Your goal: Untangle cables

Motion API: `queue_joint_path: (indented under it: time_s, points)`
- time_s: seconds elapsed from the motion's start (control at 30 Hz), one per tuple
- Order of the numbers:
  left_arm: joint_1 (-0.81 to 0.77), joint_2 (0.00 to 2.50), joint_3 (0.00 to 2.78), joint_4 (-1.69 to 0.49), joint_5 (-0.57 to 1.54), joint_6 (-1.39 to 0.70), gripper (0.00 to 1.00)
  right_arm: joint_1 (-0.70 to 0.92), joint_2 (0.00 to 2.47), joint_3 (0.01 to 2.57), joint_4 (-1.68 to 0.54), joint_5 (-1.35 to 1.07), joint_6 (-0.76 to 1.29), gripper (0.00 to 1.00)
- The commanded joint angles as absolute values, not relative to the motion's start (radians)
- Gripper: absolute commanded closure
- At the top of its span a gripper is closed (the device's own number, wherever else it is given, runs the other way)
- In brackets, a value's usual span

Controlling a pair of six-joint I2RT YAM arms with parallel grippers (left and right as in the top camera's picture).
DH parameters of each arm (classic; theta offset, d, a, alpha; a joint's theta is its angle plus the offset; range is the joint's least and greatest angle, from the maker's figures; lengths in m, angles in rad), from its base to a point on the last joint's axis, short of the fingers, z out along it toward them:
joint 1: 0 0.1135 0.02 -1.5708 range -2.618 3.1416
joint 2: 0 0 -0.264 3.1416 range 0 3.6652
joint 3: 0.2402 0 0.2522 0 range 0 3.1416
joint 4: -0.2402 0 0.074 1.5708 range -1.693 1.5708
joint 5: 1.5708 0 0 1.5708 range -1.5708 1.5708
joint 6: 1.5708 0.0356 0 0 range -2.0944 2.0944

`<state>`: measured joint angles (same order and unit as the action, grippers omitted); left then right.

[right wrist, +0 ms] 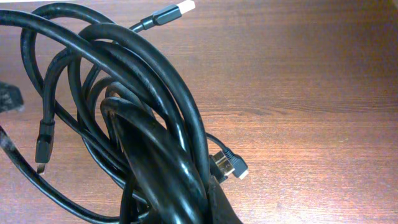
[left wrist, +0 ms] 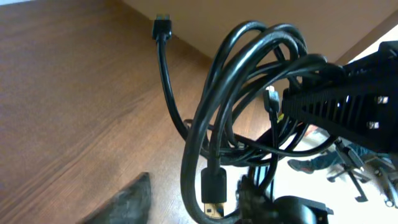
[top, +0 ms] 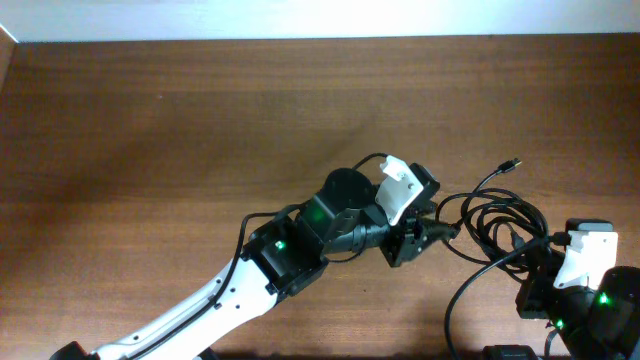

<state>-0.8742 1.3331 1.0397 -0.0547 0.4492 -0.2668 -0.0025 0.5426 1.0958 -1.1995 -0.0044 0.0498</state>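
Wooden table (top: 200, 120), seen from overhead. Left gripper (top: 432, 235) sits at the edge of the cables (top: 490, 222); whether it is pinching a strand cannot be told. Right gripper (top: 540, 265), pressed together, apparently pins a strand, probably to anchor the tangle. The cables lie looped between both grippers, right of centre, with several plugs (top: 512, 163) free.

bright even light, soft shadows, nearest cables (right wrist: 163, 168) blurred.

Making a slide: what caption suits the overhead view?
Left claw reaching into a tangle of black cables on a wooden table.
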Motion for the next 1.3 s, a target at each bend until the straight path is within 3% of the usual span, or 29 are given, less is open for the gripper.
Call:
queue_joint_path:
  time_s: [0.0, 0.17, 0.27, 0.7, 0.9, 1.13, 1.27]
  points:
    - [-0.878, 1.315, 1.055, -0.045, 0.441, -0.269, 0.74, -0.007, 0.542, 1.098, -1.189, -0.019, 0.059, 0.96]
    - [-0.877, 1.352, 1.055, -0.038, 0.449, -0.326, 0.82, -0.007, 0.542, 1.098, -1.188, -0.055, 0.059, 0.96]
    - [-0.877, 1.365, 1.055, -0.033, 0.472, -0.329, 1.00, -0.007, 0.542, 1.098, -1.188, -0.056, 0.059, 0.96]
    - [-0.827, 1.291, 1.055, 0.216, 0.565, -0.314, 1.00, -0.007, 0.542, 1.098, -1.190, -0.056, 0.059, 0.96]
    - [-0.713, 1.211, 1.055, 0.224, 0.587, -0.310, 1.00, -0.007, 0.542, 1.098, -1.190, -0.056, 0.059, 0.96]
    - [-0.600, 1.177, 1.055, 0.311, 0.779, -0.314, 1.00, -0.007, 0.542, 1.098, -1.190, -0.056, 0.059, 0.96]
    - [-0.553, 1.177, 1.055, 0.353, 0.809, -0.423, 1.00, -0.007, 0.542, 1.098, -1.190, -0.055, 0.059, 0.96]
